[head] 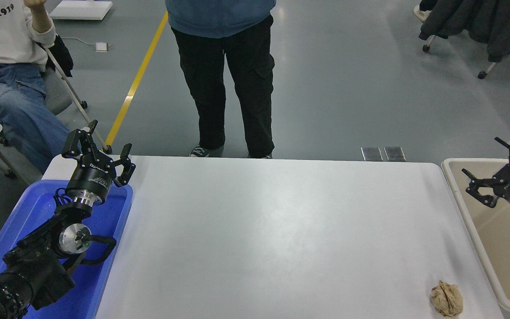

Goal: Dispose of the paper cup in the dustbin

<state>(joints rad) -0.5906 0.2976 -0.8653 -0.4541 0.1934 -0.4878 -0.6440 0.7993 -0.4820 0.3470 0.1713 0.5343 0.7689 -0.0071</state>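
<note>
The beige dustbin [458, 208] stands at the table's right edge, cut off by the picture's right side. My right gripper [485, 170] comes in from the right edge and hangs over the bin's far-left corner, open and empty. No paper cup shows anywhere; what can be seen of the bin's inside is bare. My left gripper [98, 146] is parked at the lower left over the blue tray, open and empty.
A crumpled brown paper ball [446, 298] lies on the white table [272, 230] near its front right corner. A blue tray [113, 221] sits at the left edge. One person stands at the far side, another sits at the top left.
</note>
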